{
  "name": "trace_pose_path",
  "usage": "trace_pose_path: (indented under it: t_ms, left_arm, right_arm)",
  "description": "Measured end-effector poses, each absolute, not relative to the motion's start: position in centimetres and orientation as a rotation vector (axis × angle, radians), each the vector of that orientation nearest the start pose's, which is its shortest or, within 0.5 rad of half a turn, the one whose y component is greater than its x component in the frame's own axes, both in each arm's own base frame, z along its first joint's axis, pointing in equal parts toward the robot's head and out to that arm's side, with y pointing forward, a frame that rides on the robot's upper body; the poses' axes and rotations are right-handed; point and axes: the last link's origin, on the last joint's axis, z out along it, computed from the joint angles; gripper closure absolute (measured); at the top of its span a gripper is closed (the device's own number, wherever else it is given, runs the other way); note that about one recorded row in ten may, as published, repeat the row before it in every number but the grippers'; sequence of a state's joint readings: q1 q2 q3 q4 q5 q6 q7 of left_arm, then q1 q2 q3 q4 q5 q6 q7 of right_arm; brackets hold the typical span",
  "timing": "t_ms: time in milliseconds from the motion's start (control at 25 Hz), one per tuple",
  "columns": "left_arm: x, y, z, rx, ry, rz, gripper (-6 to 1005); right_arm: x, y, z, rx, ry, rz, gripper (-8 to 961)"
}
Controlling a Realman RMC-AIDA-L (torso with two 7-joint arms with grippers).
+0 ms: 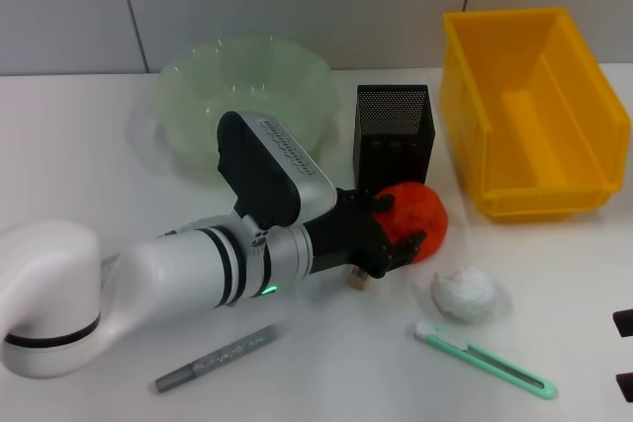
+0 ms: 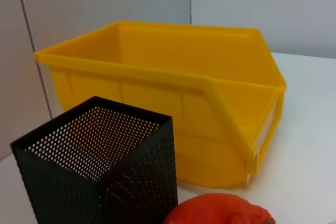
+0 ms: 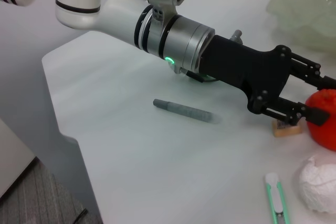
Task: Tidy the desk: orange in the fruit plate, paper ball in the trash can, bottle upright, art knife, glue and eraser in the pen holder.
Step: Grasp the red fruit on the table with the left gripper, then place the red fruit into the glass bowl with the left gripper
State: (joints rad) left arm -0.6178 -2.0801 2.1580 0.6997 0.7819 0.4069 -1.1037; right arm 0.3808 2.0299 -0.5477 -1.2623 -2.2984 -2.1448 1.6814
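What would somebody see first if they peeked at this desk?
Probably the left gripper, its black fingers around the bright orange just in front of the black mesh pen holder. Next, the big yellow trash can at the desk's far right. Near the front edge lie the white paper ball, the mint-green art knife and the silver glue.

The left arm (image 1: 148,284) is glossy white with rounded links, black rings at its joints, and a brushed silver wrist collar carrying a small green light at 6 o'clock. A silver camera housing with a black face sits on top. The left end effector (image 1: 396,224) is matte black, with linked bars and visible pivot screws.
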Motion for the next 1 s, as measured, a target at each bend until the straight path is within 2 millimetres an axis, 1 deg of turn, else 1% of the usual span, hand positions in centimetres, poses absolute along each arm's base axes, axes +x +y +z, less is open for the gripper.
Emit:
trace_pose_path:
  t_ms: [160, 320, 440, 480, 520, 560, 600, 640, 680, 720, 760, 840, 880, 920, 960, 1000]
  left_arm:
    - [-17.2, 35.1, -15.1, -2.611, -0.350, -0.380, 457]
    - [-16.9, 35.0, -14.9, -2.624, -0.366, -0.428, 553]
    - [-16.7, 34.9, -14.4, -2.626, -0.387, -0.491, 626]
    - [-16.8, 34.9, -13.8, -2.619, -0.414, -0.542, 650]
    - [-16.8, 34.9, -13.8, -2.619, -0.414, -0.542, 679]
    - [-17.0, 34.9, -12.9, -2.605, -0.439, -0.607, 709]
    - [-17.0, 34.9, -12.9, -2.605, -0.439, -0.607, 738]
    - [-17.0, 34.8, -12.5, -2.602, -0.449, -0.648, 768]
    - [-17.2, 34.5, -11.4, -2.595, -0.463, -0.731, 797]
    - [-17.2, 34.5, -11.4, -2.595, -0.463, -0.731, 812]
    - [-17.2, 34.5, -10.9, -2.589, -0.466, -0.765, 828]
    - [-17.7, 34.3, -9.4, -2.565, -0.480, -0.838, 854]
    - [-18.3, 34.2, -7.5, -2.534, -0.493, -0.888, 864]
    - [-18.3, 34.2, -7.5, -2.534, -0.493, -0.888, 875]
    - [-18.8, 34.1, -5.6, -2.512, -0.490, -0.919, 886]
    - [-18.8, 34.1, -5.6, -2.512, -0.490, -0.919, 892]
  right_arm:
    - [27.8, 25.1, 11.1, -2.935, 0.761, 0.253, 189]
    - [27.9, 25.1, 11.0, -2.935, 0.763, 0.256, 189]
    - [27.9, 25.1, 11.0, -2.933, 0.762, 0.259, 189]
    - [27.8, 25.2, 11.0, -2.932, 0.759, 0.263, 189]
    - [27.8, 25.2, 11.0, -2.932, 0.759, 0.263, 189]
    - [27.8, 25.3, 10.9, -2.931, 0.756, 0.266, 189]
    - [27.8, 25.3, 10.9, -2.931, 0.756, 0.266, 189]
    - [27.7, 25.3, 10.9, -2.931, 0.753, 0.267, 189]
    - [27.6, 25.4, 10.8, -2.932, 0.745, 0.269, 189]
    - [27.6, 25.4, 10.8, -2.932, 0.745, 0.269, 189]
    - [27.5, 25.5, 10.8, -2.934, 0.741, 0.270, 189]
    - [27.4, 25.7, 10.8, -2.937, 0.735, 0.273, 189]
    - [27.2, 25.8, 10.7, -2.940, 0.730, 0.278, 189]
    - [27.2, 25.8, 10.7, -2.940, 0.730, 0.278, 188]
    - [27.2, 25.9, 10.6, -2.941, 0.727, 0.280, 188]
    - [27.0, 26.0, 10.5, -2.945, 0.718, 0.290, 188]
